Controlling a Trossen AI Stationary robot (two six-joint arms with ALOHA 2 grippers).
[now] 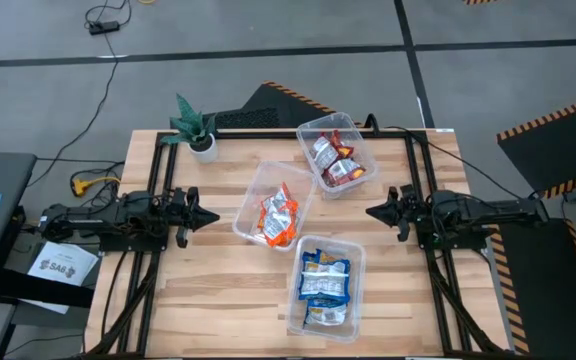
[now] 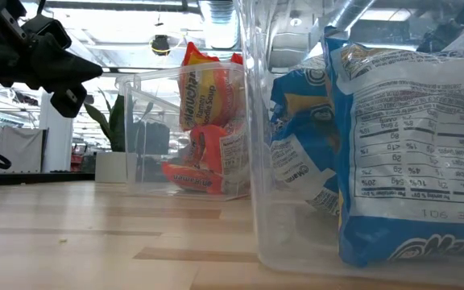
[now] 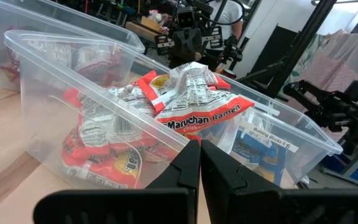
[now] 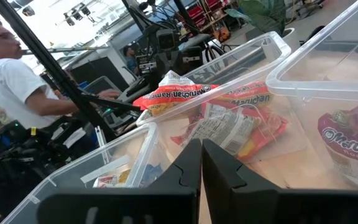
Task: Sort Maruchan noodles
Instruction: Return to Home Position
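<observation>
Left wrist view showed the left gripper with its fingers clenched together on nothing, pointing at the middle tub and the orange packets heaped inside it. Right wrist view gave the same for the right gripper: its fingers were pressed tip to tip and empty, facing that tub from the opposite side. On the high view the left gripper sat at the 9 o'clock edge of the table and the right gripper at 3 o'clock, both well apart from the tubs.

Between them the Maruchan noodles lay sorted by colour. The orange packets were in the middle tub near the centre, the red packets in the far tub at about 1 o'clock, and the blue packets in the near tub at about 5 o'clock. No loose packet showed on the bare wood. A potted plant stood at about 11 o'clock, apart from the tubs.

Judged from this, the sorting itself looked complete, and the step in hand was the return to the rest pose, nearly or fully reached. The next move seemed to call for little: settling both arms without swinging toward the tubs, with the fingers closed and nothing further to pick up.
</observation>
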